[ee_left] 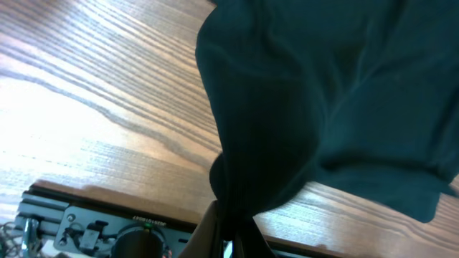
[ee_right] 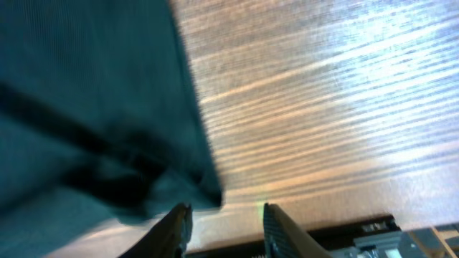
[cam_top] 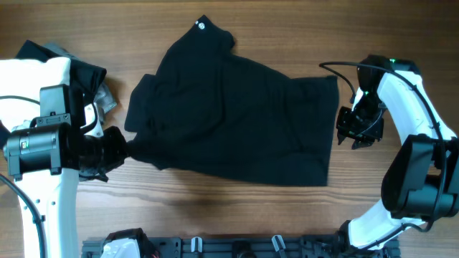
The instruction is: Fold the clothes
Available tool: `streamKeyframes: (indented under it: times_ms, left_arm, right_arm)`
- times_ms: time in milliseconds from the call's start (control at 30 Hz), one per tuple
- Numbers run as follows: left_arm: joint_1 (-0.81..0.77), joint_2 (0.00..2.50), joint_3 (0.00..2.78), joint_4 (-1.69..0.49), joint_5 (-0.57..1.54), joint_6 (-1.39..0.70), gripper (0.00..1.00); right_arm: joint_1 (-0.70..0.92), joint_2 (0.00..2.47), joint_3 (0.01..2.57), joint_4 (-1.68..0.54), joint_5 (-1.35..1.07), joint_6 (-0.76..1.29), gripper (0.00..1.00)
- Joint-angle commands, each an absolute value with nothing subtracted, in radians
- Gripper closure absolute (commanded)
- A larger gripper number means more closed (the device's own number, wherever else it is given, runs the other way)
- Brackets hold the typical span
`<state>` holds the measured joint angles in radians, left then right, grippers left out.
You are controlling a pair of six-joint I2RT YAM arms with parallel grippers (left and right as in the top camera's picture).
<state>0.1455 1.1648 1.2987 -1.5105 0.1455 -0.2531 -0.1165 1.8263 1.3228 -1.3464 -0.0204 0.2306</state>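
A large black garment (cam_top: 237, 118) lies spread over the middle of the wooden table, with a small round white mark (cam_top: 201, 26) at its far edge. My left gripper (cam_top: 118, 149) is shut on the garment's left corner; in the left wrist view the cloth (ee_left: 301, 93) bunches down into the closed jaws (ee_left: 229, 240). My right gripper (cam_top: 346, 132) is open and empty just right of the garment's right edge; in the right wrist view the fingers (ee_right: 224, 218) hover beside the cloth's corner (ee_right: 93, 115) without touching it.
A pile of black, white and grey clothes (cam_top: 68, 68) lies at the far left, partly under my left arm. A black equipment rail (cam_top: 237, 247) runs along the table's near edge. Bare wood (cam_top: 215, 204) shows in front of the garment.
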Motion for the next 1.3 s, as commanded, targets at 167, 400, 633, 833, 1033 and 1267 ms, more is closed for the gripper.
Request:
streamKeyframes:
  times_ms: [167,400,633,833,1033,1267]
  left_arm:
    - [0.154,1.169,1.309,-1.536,0.114,-0.269,0.96]
    - [0.154,1.169,1.309,-1.536,0.114,-0.268,0.61]
    - [0.154,1.169,1.309,-1.513,0.110,-0.265,0.45]
    - [0.154,1.171,1.309,-1.428,0.112,-0.265,0.44]
    - [0.152,1.179,1.309,-1.383,0.115,-0.265,0.45]
    - [0.152,1.183,1.309,-1.306,0.191,-0.238,0.49]
  right_arm:
    - [-0.164,1.803,1.353,-1.037,-0.229,0.156,0.47]
    - [-0.142,1.829,1.346,-0.707,-0.317,0.161,0.44]
    - [-0.128,1.963,1.346,-0.588,-0.236,0.157,0.45]
    - [-0.128,2.106,1.346,-0.561,-0.225,0.159,0.49]
    - [-0.128,2.138,1.346,-0.539,-0.223,0.156,0.95]
    - [-0.189,2.075,1.411,-0.464,-0.198,0.168,0.96]
